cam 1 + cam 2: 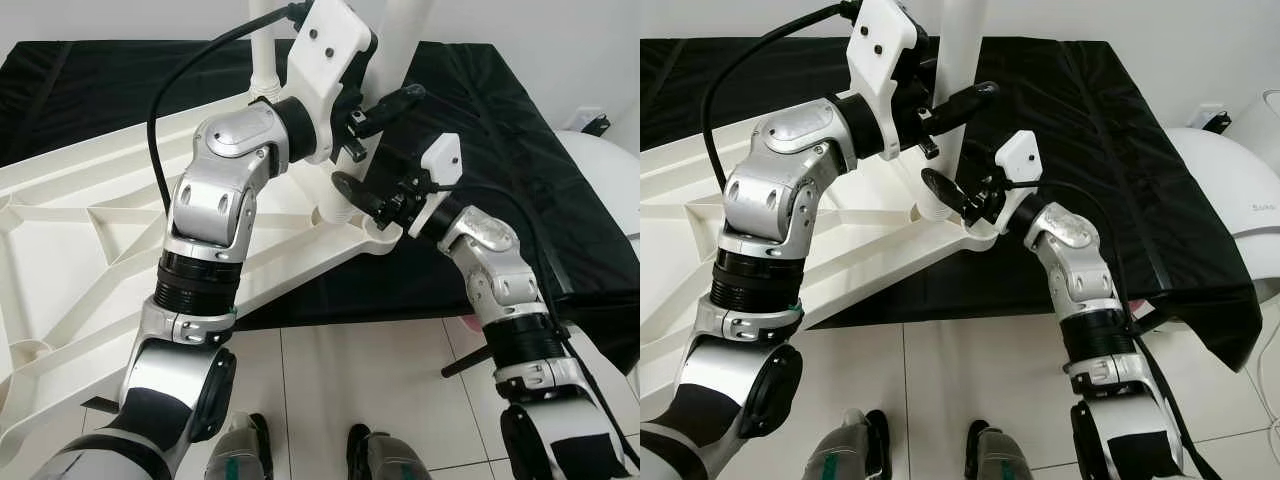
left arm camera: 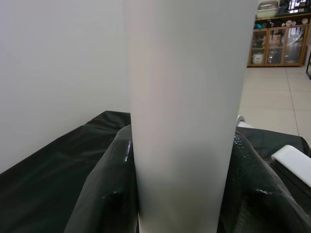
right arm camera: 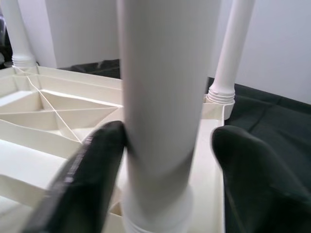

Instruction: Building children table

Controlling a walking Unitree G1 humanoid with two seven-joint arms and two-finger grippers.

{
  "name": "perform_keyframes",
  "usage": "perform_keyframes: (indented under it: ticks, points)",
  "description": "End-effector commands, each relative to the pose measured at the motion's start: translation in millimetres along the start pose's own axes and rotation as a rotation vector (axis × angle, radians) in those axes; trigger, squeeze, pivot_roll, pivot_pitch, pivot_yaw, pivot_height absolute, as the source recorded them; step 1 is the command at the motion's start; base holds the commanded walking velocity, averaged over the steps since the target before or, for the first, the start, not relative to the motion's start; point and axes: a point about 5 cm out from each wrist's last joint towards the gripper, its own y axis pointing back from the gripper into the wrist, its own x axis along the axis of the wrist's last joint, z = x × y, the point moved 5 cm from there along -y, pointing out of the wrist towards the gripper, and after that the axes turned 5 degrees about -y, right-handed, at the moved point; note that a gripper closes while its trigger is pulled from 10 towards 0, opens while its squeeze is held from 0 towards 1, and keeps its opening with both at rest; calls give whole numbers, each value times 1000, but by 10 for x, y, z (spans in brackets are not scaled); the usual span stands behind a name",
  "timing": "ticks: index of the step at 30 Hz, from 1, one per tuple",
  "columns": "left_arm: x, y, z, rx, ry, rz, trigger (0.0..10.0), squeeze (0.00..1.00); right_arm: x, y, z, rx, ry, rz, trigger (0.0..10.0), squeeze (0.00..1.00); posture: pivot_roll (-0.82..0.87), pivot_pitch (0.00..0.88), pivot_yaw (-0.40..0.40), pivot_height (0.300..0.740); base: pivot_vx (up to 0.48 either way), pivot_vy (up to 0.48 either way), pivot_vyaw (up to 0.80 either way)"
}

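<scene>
White table leg [image 1: 958,60] stands upright in the corner socket of the cream tabletop [image 1: 90,250], which lies underside up, partly on a table covered by a black sheet [image 1: 1120,150]. Left tool [image 2: 180,194] is clamped on the leg, its fingers [image 2: 109,194] pressing both sides. Right tool [image 3: 165,165] sits lower, near the socket; its fingers [image 3: 92,174] flank the leg, one touching, the other apart. Two further legs [image 3: 233,53] stand at other corners. White tiled floor [image 1: 350,370] below.

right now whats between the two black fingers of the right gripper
The upright white plastic table leg stands between the right gripper's fingers, just above its threaded base at the cream tabletop's corner socket, seen in the right wrist view.
</scene>
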Motion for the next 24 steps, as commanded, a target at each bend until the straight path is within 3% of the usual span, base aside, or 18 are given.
perform_keyframes:
  ticks: [1,2,14,15,17,22,23,24]
  points:
    - [61,-16,-144,136,-10,3,10000,0,-52,52,29,-28,-31,3,1451,0,-77,151,-26,740,0,0,0]
    - [68,-18,-142,135,-11,4,10000,0,-71,53,19,-29,-42,6,10000,0,-77,151,-26,740,0,0,0]
    - [96,-31,-134,132,-12,13,10000,0,-131,8,-42,-17,-105,32,10000,0,-72,135,-27,740,0,0,0]
    - [99,-33,-134,133,-12,14,10000,0,-140,0,-44,-18,-109,31,10000,1000,-72,135,-27,740,0,0,0]
    - [105,-37,-136,134,-14,15,10000,0,-155,-15,-65,-1,-149,34,10000,1000,-70,134,-28,740,0,0,0]
    - [125,-42,-138,135,-13,20,10000,0,-144,-33,-52,-7,-132,39,10000,1000,-69,136,-29,740,0,0,0]
    - [131,-44,-137,134,-14,21,10000,0,-137,-48,-55,-4,-118,43,10000,0,-68,137,-29,740,0,0,0]
    - [131,-44,-137,134,-14,21,10000,0,-137,-48,-55,-4,-118,43,10000,0,-68,137,-29,740,0,0,0]
